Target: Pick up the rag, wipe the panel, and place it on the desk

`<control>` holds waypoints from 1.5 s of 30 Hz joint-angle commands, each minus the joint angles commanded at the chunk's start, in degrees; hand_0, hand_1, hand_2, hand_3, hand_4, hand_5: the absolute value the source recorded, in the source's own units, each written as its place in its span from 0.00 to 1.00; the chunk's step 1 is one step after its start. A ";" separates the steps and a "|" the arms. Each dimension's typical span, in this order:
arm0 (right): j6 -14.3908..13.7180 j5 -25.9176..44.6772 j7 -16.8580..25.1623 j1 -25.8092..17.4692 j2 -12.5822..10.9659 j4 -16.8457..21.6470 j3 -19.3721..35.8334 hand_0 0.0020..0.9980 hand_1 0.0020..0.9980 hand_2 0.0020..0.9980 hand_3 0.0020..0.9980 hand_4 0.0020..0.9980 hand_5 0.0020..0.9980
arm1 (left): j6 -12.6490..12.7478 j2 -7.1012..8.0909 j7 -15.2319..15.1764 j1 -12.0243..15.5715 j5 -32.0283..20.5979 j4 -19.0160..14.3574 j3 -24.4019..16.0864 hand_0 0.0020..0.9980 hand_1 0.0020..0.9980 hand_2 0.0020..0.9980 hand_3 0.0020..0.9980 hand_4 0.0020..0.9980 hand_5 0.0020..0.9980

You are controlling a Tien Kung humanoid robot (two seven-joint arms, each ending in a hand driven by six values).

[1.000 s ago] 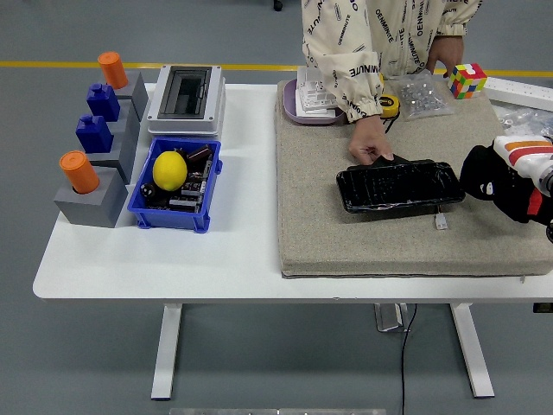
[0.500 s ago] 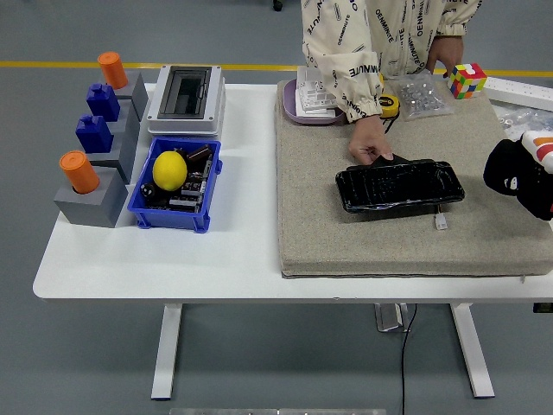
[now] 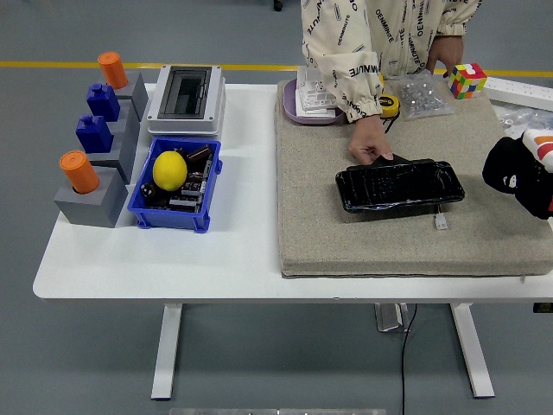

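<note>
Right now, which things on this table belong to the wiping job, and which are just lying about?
Job:
black panel on the mat
person's hand at its far edge
right hand, beside the panel's right end, holding something dark, perhaps the rag

Lying about:
blue bin with lemon
colour cube
orange-capped blocks

A blue bin (image 3: 175, 212) on the white table (image 3: 242, 251) holds a yellow lemon (image 3: 169, 170) among dark parts (circuit boards, by the look). Behind it sits a white enclosure box (image 3: 184, 100); to the left, grey blocks (image 3: 93, 194) carry orange cylinders (image 3: 79, 171). A colour cube (image 3: 467, 79) stands far right.
</note>
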 joint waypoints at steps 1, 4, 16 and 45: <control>-0.02 0.09 0.01 0.03 -0.02 0.00 -0.01 0.24 0.29 0.34 0.30 0.82 0.00 | 0.01 0.01 -0.04 -0.05 -0.02 0.00 0.02 0.65 0.70 0.75 0.57 0.60 0.48; 0.10 0.34 0.00 0.02 -0.08 -0.03 0.05 0.24 0.29 0.34 0.30 0.82 0.00 | 0.04 0.03 -0.06 -0.13 -0.01 0.00 -0.03 0.65 0.70 0.75 0.57 0.60 0.48; 2.17 0.41 -0.73 -0.33 -0.48 0.15 1.57 0.32 0.39 0.46 0.45 0.84 0.11 | 0.05 -0.06 -0.01 -0.05 0.06 0.00 -0.32 0.65 0.70 0.75 0.57 0.60 0.48; 7.23 -0.50 -3.01 -0.68 -0.71 0.54 4.12 0.73 0.71 0.82 0.81 1.00 0.42 | 0.00 -0.17 -0.06 -0.13 0.03 0.00 -0.36 0.65 0.70 0.75 0.57 0.60 0.48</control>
